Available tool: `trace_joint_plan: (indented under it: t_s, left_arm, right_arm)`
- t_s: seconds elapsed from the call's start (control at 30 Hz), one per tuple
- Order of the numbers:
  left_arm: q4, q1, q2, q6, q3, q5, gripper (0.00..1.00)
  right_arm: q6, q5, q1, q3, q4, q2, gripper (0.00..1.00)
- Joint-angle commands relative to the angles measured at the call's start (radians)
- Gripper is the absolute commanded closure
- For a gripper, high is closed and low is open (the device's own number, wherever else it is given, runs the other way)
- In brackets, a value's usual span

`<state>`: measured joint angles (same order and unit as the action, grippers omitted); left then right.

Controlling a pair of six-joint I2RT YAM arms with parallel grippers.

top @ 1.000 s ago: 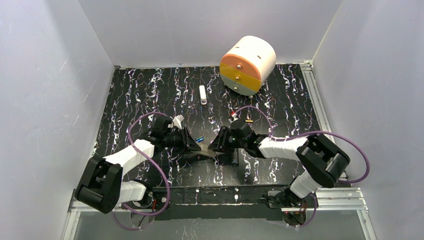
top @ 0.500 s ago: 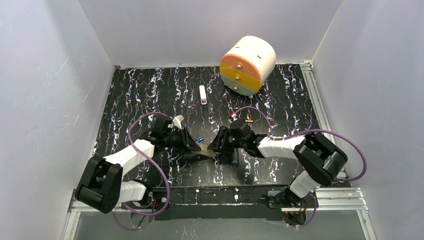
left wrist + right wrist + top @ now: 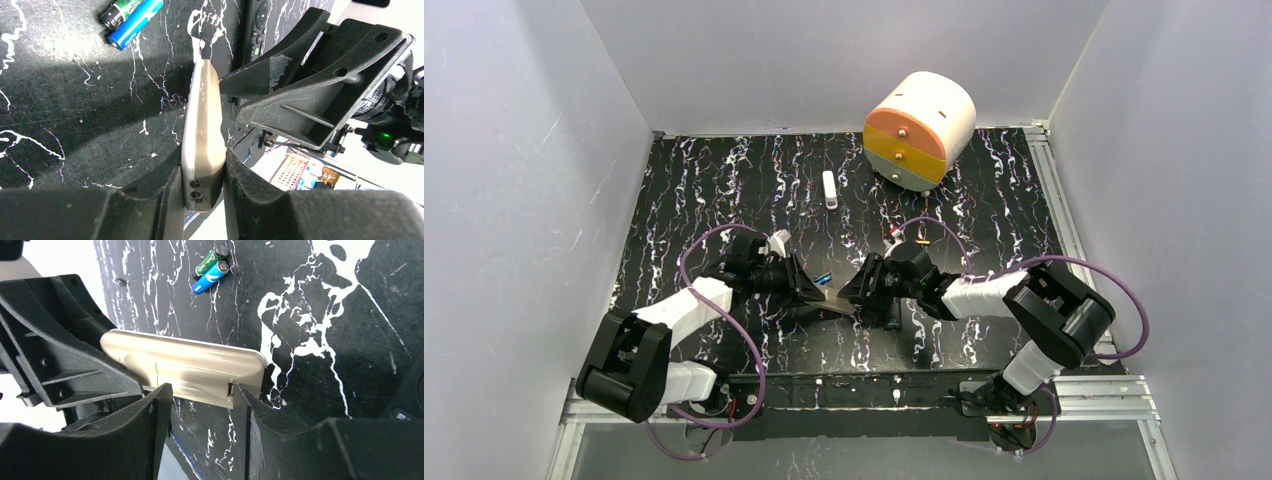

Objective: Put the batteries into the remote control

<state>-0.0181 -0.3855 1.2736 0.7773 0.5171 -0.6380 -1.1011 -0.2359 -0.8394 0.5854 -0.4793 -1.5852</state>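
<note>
High rear camera looks down; both close wrist cameras share the remote control [image 3: 202, 125] and batteries [image 3: 131, 20].

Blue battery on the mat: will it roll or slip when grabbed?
The blue battery likely rolls: a smooth cylinder on its side. It touches the green battery, so a nudge probably moves both. Glossy wrap may slip.

We record the remote control [image 3: 202, 135]: back of matt greyish-tan plastic, smooth, lightly scuffed. Batteries [image 3: 136, 22]: glossy wraps, one shiny blue, one dark with green print. Table [image 3: 75, 110]: black matt top, faintly rough, veined in white. Fingers [image 3: 75, 360]: matt black plastic, ribbed; we note dull black tape [image 3: 275, 64] on one tip.
</note>
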Motion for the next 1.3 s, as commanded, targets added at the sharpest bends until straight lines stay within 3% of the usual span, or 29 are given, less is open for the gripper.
trace_joint_plan:
  t_s: [0.0,0.2,0.3,0.53,0.7,0.87,0.97,1.07,1.27]
  left_arm:
    - [0.084,-0.018,0.047,-0.024,-0.026,0.038,1.0]
    - [0.166,-0.019,0.053,-0.031,-0.013,0.121,1.0]
    - [0.172,-0.024,0.055,-0.026,-0.01,0.134,1.0]
    - [0.238,-0.053,0.068,-0.03,0.026,0.21,1.0]
    - [0.344,-0.053,0.044,-0.038,0.071,0.34,1.0]
    - [0.357,-0.053,0.057,-0.045,0.097,0.347,1.0]
    - [0.373,-0.053,0.053,-0.058,0.113,0.353,1.0]
    - [0.425,-0.053,0.037,-0.09,0.151,0.379,1.0]
    - [0.553,-0.054,0.023,-0.185,0.246,0.399,1.0]
  right_arm:
    - [-0.117,-0.118,-0.018,-0.061,-0.333,-0.044,0.44]
    - [-0.267,-0.166,-0.016,-0.127,-0.784,-0.126,0.45]
    - [-0.294,-0.186,-0.016,-0.112,-0.891,-0.145,0.46]
    - [-0.314,-0.196,-0.01,-0.058,-0.903,-0.098,0.46]
    - [-0.346,-0.161,0.03,-0.12,-0.876,-0.064,0.45]
    - [-0.364,-0.163,0.048,-0.147,-0.901,-0.061,0.45]
    - [-0.354,-0.147,0.059,-0.161,-0.86,-0.042,0.45]
    - [-0.301,-0.123,0.087,-0.182,-0.699,0.007,0.44]
    - [-0.069,-0.017,0.139,-0.141,-0.117,0.188,0.39]
